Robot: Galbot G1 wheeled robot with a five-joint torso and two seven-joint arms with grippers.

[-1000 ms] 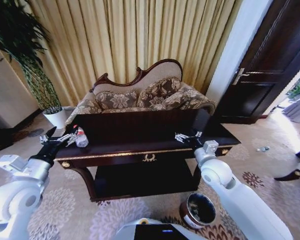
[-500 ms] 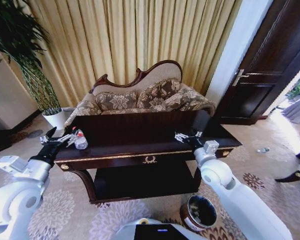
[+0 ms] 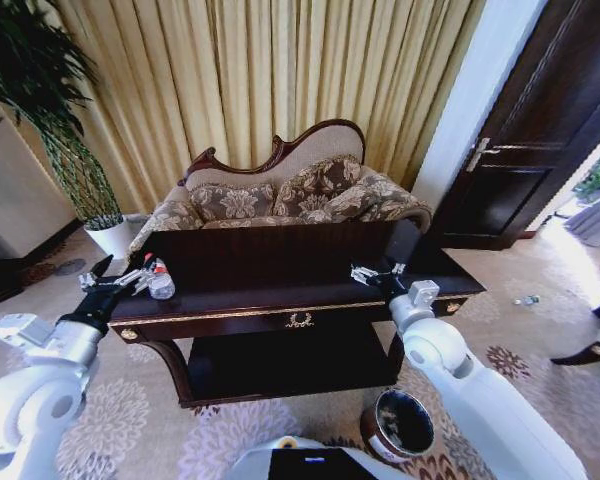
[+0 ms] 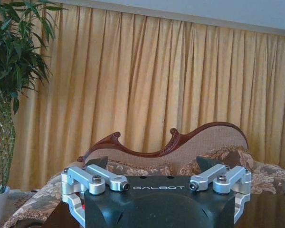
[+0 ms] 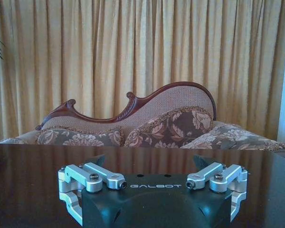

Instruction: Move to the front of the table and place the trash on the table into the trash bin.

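Gold curtains (image 3: 280,80) hang behind a floral sofa (image 3: 290,195) w/ carved wood frame; dark table (image 3: 300,318) w/ gold trim stands in front of me.

My left gripper (image 3: 108,276) hovers at the table's left end, fingers spread wide, nothing held. Just beyond its tips, on the tabletop, lies the trash: a clear bottle w/ red cap (image 3: 160,278). From my left wrist cam the gripper (image 4: 152,164) body reads "GALBOT" in pale letters, silver links either side, sofa (image 4: 180,152) back and curtains (image 4: 171,80) ahead, potted plant (image 4: 9,71) off to one side.

My right gripper (image 3: 372,274) sits over the table's right part, fingers also parted & empty, no trash near it that I can make out. Right wrist cam: same "GALBOT" mark on the gripper (image 5: 152,164) housing, glossy tabletop (image 5: 28,171) under it reflecting the sofa (image 5: 142,123), curtains (image 5: 133,47) beyond.

Farther out: gold emblem (image 3: 299,320) on the table's front edge, between my two arms, lower shelf beneath. Trash bin (image 3: 398,424) stands on the patterned carpet (image 3: 130,410), well below and nearer me than my right gripper, beside that forearm; dark, shiny rim. Can't read any label on it. Dark door (image 3: 540,130) off beyond the right gripper; plant (image 3: 40,110) in a white pot beyond the left one.
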